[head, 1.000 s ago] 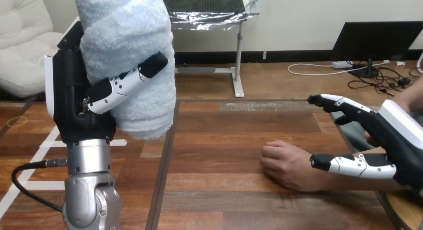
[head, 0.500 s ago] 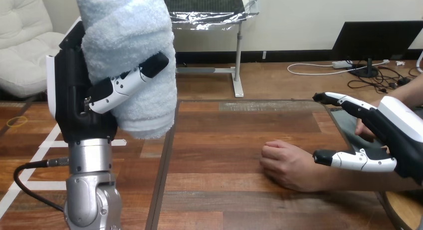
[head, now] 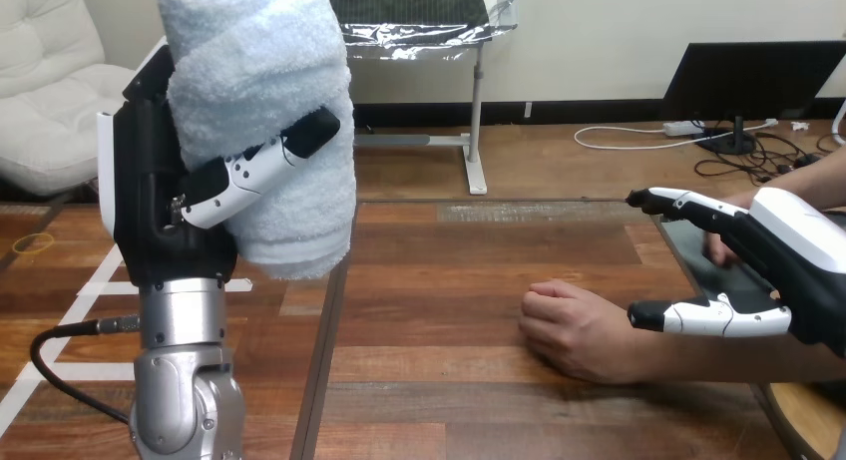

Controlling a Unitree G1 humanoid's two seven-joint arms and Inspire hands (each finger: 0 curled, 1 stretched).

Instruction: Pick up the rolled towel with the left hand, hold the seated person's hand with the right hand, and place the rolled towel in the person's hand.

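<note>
The towel (head: 261, 101) is off the table (head: 449, 260), upright at 10 o'clock in the head view. The left hand (head: 150, 201) is clenched round its lower half, thumb across the front. So the pick-up looks done.

The person's hand (head: 571, 325) rests on the table at 4 o'clock, knuckles up and loosely closed. The right hand (head: 788, 265) is at 3 o'clock, released. Its fingers reach out level above the person's forearm and its thumb lies just beside the wrist, but nothing curls round it. I judge the hold not yet made, and the hand-over is left. The person's hand would probably have to turn and open first.

From the towel toward 4 o'clock, bare wood runs all the way to the person's hand, so the left arm has open room for the carry. The table's far edge lies well beyond the fist at 12 o'clock, and there is spare wood at 6 o'clock.
</note>
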